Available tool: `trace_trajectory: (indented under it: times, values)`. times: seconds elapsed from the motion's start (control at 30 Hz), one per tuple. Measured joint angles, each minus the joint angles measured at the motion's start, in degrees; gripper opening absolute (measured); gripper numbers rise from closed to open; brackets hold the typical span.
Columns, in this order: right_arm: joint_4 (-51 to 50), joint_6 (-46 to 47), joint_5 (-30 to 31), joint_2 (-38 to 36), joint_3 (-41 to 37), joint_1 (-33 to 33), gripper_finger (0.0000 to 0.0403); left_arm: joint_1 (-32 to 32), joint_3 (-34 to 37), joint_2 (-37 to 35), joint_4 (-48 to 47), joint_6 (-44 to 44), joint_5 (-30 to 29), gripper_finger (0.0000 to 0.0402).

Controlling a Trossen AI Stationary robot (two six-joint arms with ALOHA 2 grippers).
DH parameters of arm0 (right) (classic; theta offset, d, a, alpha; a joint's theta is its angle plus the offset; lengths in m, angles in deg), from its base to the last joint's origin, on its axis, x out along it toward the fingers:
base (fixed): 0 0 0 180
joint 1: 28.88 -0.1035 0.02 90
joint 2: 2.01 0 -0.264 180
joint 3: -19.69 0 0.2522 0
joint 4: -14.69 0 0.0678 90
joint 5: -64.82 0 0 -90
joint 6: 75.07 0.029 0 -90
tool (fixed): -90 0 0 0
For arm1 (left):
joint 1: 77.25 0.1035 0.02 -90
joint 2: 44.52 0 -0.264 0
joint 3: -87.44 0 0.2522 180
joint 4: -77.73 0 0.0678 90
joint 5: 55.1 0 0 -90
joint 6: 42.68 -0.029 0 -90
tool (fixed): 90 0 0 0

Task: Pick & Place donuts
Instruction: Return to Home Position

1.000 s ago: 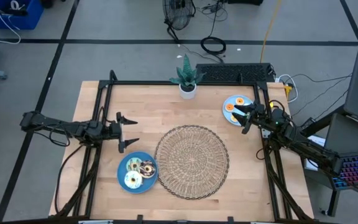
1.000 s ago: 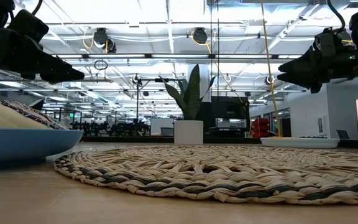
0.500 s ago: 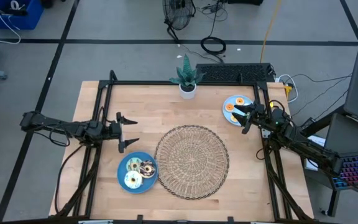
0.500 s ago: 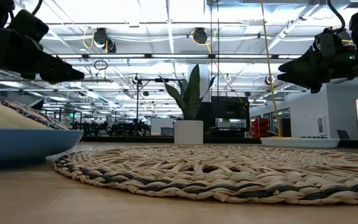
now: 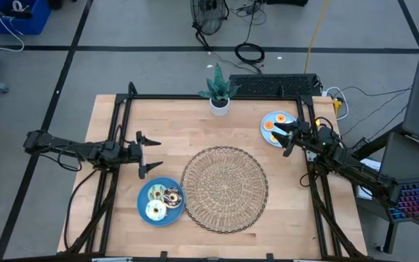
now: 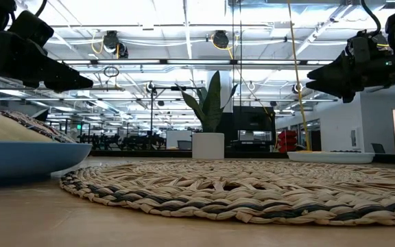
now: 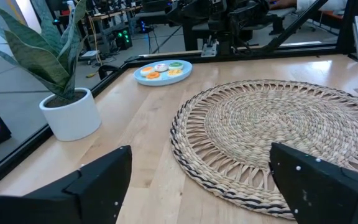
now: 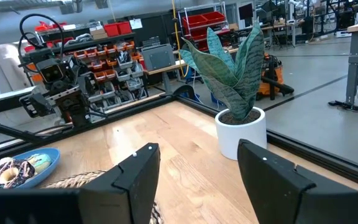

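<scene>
Three donuts (image 5: 162,201) lie on a blue plate (image 5: 145,195) at the near left, beside the wicker mat; they also show in the right wrist view (image 8: 11,171). Several more donuts (image 7: 161,70) lie on a second blue plate (image 5: 270,116) at the far right. My left gripper (image 5: 148,155) hangs open above the table, just beyond the near-left plate, pointing toward the table's right. My right gripper (image 5: 282,140) hangs open over the near edge of the far-right plate, pointing toward the table's left. Neither has anything between its fingers.
A large round wicker mat (image 5: 225,188) lies in the middle of the table. A potted plant in a white pot (image 5: 219,102) stands at the far edge's middle. Black frame rails (image 5: 195,97) run along the table's far, left and right sides.
</scene>
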Motion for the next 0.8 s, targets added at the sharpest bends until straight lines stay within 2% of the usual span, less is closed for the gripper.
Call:
trace_trajectory:
  times: [0.8]
  values:
    - [0.0,0.0,0.0,0.0,0.0,0.0,0.0202,0.0,0.0,0.0,0.0,0.1,0.0,0.0373]
